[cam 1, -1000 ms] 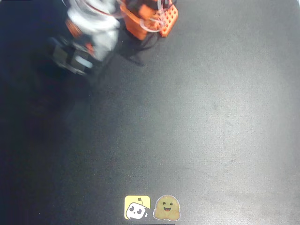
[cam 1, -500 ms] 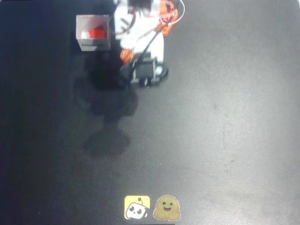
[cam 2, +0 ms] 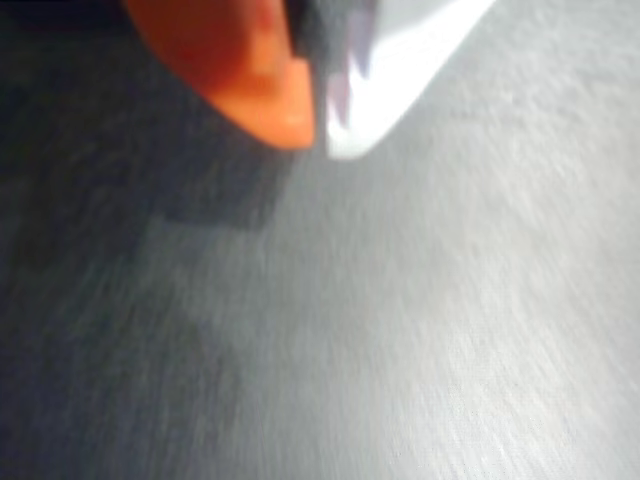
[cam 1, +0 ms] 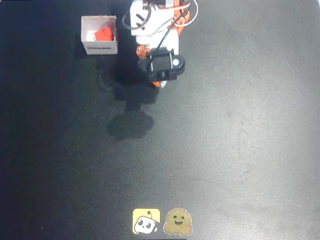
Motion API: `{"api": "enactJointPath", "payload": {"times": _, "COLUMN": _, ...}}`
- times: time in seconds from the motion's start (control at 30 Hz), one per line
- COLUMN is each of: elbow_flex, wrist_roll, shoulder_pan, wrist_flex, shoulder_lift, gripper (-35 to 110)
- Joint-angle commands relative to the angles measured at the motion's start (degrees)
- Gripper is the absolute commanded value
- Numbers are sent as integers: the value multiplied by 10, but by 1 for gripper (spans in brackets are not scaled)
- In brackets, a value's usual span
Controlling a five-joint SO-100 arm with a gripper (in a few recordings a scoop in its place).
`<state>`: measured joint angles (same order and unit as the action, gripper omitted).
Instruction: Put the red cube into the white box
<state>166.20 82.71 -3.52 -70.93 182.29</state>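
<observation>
Dark grey table, matte and finely grained, with a softer lit patch toward its right half in the overhead view; in the wrist view the same surface reads as a blurred, woven-looking grey

White box: small, square, thin cardboard walls, open top, dark lettering along the side that faces the table's near edge; stands near the far edge, toward the far-left corner

Red cube: small, bright red, matte; lies inside the white box, toward its right wall, with pale box floor showing to its left

Arm: white shell with orange plastic parts and looping thin cables, based at the far edge just right of the box and apart from it; a black blocky wrist unit with a round pale disc reaches out over the table below the base

Gripper: in the wrist view one orange finger with a rounded tip and one white finger with a pointed tip, both smooth plastic, stand side by side at the top of the picture, tips almost touching, nothing between them; the pincer is together and empty, above bare table

Two stickers at the near edge: a yellow rounded square with a white cartoon robot, and just beside it a tan smiling blob shape
</observation>
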Motion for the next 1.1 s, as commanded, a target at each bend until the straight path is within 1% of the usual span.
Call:
{"api": "enactJointPath", "payload": {"times": 0.0, "elbow_flex": 18, "wrist_roll": 4, "shoulder_pan": 3, "wrist_flex": -2, "shoulder_lift": 9, "gripper": 0}}
{"api": "enactJointPath", "payload": {"times": 0.1, "elbow_flex": 30, "wrist_roll": 4, "shoulder_pan": -4, "wrist_flex": -9, "shoulder_lift": 9, "gripper": 0}}
{"api": "enactJointPath", "payload": {"times": 0.23, "elbow_flex": 30, "wrist_roll": 4, "shoulder_pan": -7, "wrist_flex": -54, "shoulder_lift": 9, "gripper": 0}}
{"api": "enactJointPath", "payload": {"times": 1.07, "elbow_flex": 30, "wrist_roll": 4, "shoulder_pan": -8, "wrist_flex": -54, "shoulder_lift": 9, "gripper": 0}}
